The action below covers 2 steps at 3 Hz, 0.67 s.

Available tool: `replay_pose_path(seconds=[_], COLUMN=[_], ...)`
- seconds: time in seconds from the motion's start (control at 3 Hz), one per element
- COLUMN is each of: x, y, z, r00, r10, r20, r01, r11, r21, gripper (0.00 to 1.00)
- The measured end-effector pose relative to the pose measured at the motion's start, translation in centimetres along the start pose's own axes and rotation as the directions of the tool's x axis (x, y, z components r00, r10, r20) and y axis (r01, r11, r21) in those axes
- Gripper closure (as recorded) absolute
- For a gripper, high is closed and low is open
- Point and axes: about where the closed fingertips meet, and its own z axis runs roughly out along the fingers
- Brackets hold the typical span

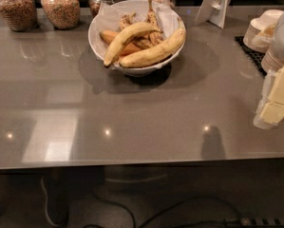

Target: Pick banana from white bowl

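The white bowl (95, 41), lined with white paper, stands at the back middle of the grey table. The slim, bright yellow banana (127, 38) lies across the top of the fruit in it, running from lower left to upper right. A thicker, duller, speckled banana (155, 52) lies along the bowl's front rim. A short orange-toned one (109, 35) shows behind the slim banana. My gripper (276, 100), white with pale yellow pads, hangs at the far right edge of the view. It is well to the right of the bowl, nearer the front, and holds nothing.
Several glass jars of grains (60, 5) line the back edge at left. A white sign stand (216, 4) is at the back right. Stacked small off-white bowls (264, 25) sit on a black mat (250, 52) at right. The table's front edge (132, 164) runs below.
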Motion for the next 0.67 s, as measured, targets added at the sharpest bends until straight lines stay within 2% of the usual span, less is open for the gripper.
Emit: replay_pose_path(seconds=[0.33,0.67], x=[0.00,-0.85], y=[0.00,-0.70], z=[0.00,0.11], r00=[1.000,0.999], r10=[0.000,-0.028], r20=[0.000,0.029], r01=[0.000,0.027], r11=[1.0000,0.9987], r21=[0.000,0.043], gripper=[0.00,0.00])
